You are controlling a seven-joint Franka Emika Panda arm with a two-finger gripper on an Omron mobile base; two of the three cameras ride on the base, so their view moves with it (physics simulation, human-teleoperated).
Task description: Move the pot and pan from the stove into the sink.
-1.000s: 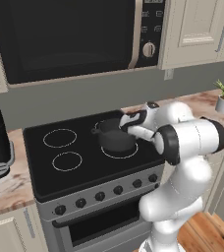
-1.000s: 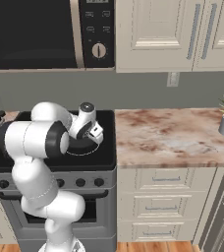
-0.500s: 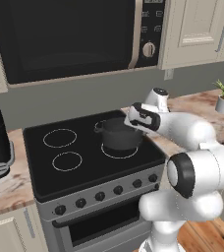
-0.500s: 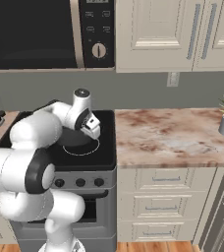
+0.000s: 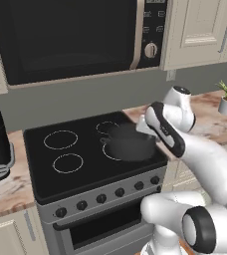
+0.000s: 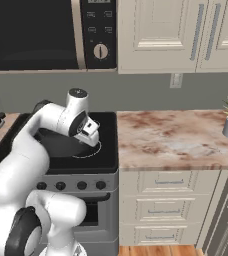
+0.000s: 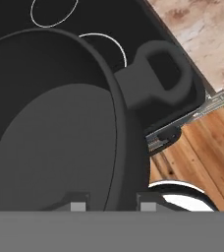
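Jaws clamped on pot point(image 7: 60, 142) rim, wall btwn fingertips point(image 7: 78, 204), above stove point(image 5: 70, 144)

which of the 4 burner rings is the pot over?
The front-right white ring, next to the marbled counter: the squat dark grey pot hides most of it. Both left rings show whole.

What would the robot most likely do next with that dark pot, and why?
Probably carry it off toward the counter on the right. The hand is shut on the pot, its fingers pinching the rim, and the pot looks raised above the stove, so the grip seems made.
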